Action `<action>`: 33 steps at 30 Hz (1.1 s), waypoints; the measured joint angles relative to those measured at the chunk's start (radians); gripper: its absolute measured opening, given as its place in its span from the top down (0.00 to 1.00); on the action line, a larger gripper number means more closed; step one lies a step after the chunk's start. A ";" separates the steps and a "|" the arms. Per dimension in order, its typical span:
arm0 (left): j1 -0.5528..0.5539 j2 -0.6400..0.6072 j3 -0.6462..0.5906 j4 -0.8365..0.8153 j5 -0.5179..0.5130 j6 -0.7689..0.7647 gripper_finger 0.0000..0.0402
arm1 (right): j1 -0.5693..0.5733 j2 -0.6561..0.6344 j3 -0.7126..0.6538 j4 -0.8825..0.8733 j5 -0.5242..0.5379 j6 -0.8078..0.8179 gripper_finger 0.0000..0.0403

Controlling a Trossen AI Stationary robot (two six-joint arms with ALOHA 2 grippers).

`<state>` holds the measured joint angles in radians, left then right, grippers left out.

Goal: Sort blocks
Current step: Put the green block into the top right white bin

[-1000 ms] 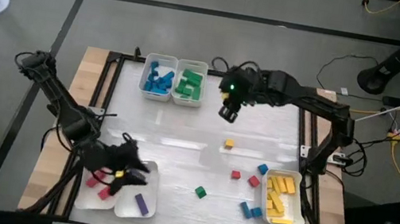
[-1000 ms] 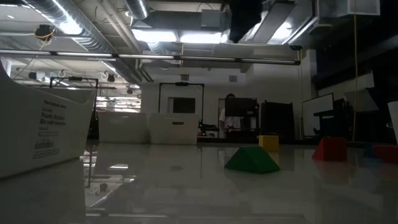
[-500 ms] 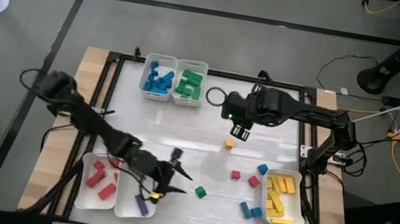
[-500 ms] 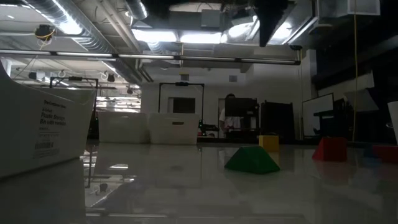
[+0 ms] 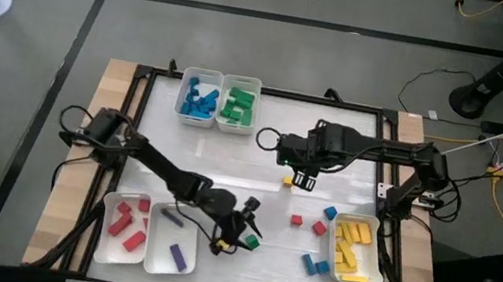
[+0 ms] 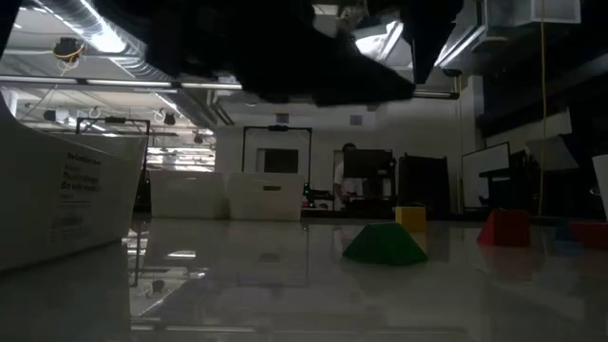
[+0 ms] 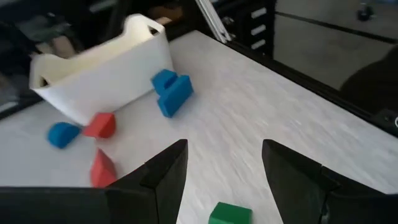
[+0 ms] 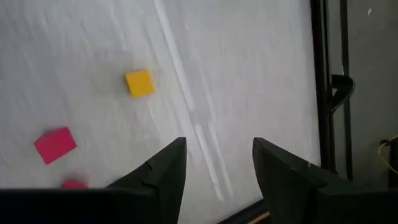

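Loose blocks lie on the white table: a green one point(image 5: 252, 243), a yellow cube point(image 5: 288, 180), two red ones point(image 5: 297, 220) and several blue ones point(image 5: 330, 213). My left gripper point(image 5: 240, 228) is open and hovers just left of the green block point(image 7: 230, 213), which shows low between its fingers in the left wrist view. My right gripper point(image 5: 302, 176) is open, above and just right of the yellow cube point(image 8: 139, 83). In the low view the green block point(image 6: 385, 244) rests flat on the table, with a dark arm overhead.
Blue tray point(image 5: 182, 110) and green tray point(image 5: 251, 121) stand at the far edge. Red tray point(image 5: 104, 239) and purple tray point(image 5: 151, 262) sit near left, the yellow tray point(image 5: 377, 257) near right. A black frame rims the table.
My left gripper has swung from over the red and purple trays toward the table's right, ending beside the green block. My right gripper has moved from beside the green tray toward the near edge and the right, down to the yellow cube.
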<state>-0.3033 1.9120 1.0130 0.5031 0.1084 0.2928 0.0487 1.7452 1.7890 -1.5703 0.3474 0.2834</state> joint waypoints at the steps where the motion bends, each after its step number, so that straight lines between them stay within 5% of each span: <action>1: 0.009 0.015 0.010 -0.001 0.022 0.000 0.51 | 0.010 -0.012 -0.010 0.002 0.000 0.001 0.55; 8: 0.057 0.092 0.073 -0.051 0.131 0.031 0.51 | 0.107 -0.176 -0.106 0.010 0.071 0.093 0.55; 18: 0.083 0.200 0.147 -0.135 0.197 0.085 0.51 | 0.218 -0.432 -0.434 0.200 0.104 0.327 0.55; 33: 0.089 0.228 0.156 -0.235 0.211 0.103 0.51 | 0.308 -0.489 -0.804 0.601 0.011 0.422 0.55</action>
<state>-0.2146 2.1395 1.1687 0.2682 0.3191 0.3954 0.3563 1.2564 0.9851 -0.9695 0.3588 0.7051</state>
